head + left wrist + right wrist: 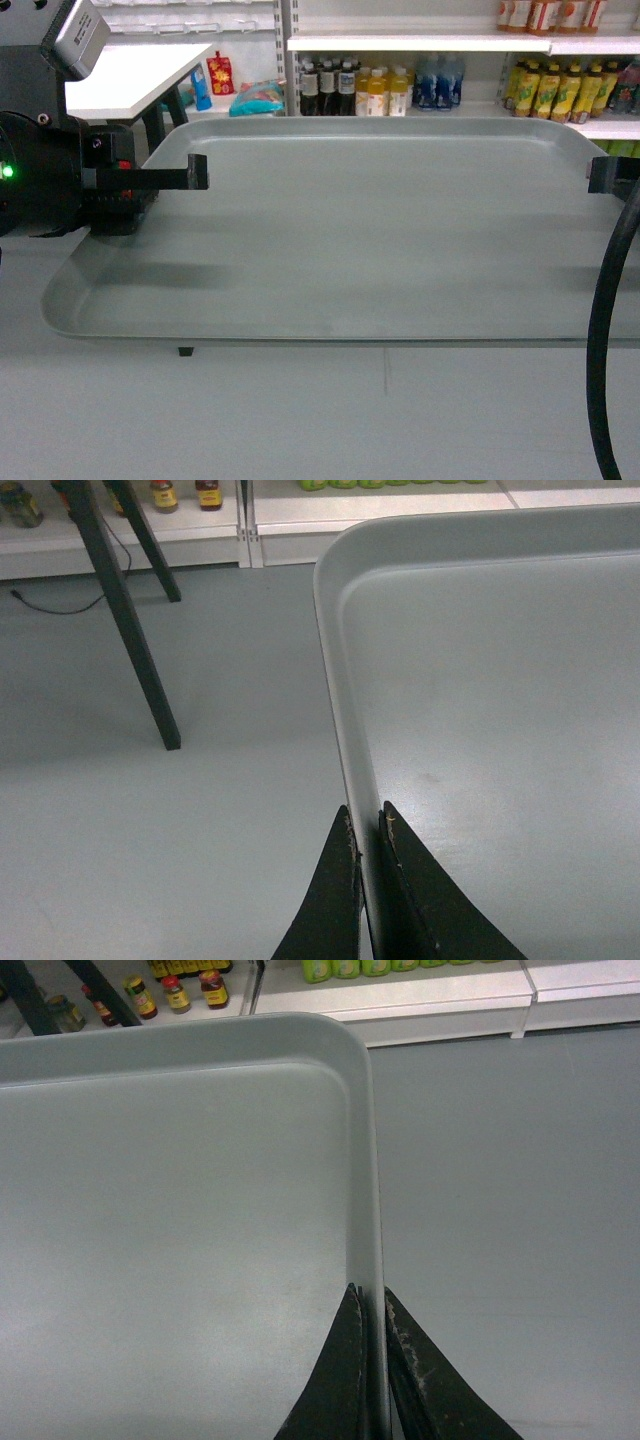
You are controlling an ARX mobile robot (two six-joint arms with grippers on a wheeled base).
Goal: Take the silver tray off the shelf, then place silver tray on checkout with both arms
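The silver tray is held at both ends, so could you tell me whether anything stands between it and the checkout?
The silver tray hangs clear; nothing visible blocks the way to the white counter at upper left.

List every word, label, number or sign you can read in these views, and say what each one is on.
None can be read.
Bottles on the far shelves: labels too small and blurred.
Red packet: print blurred.
Jars by the floor: labels too small.
Silver tray: no markings.

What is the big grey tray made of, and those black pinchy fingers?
The silver tray looks like matte moulded plastic or brushed metal: dull even sheen, rounded corners; I can't tell which. The left gripper's fingers look like hard black plastic, scuffed pale along their edges.
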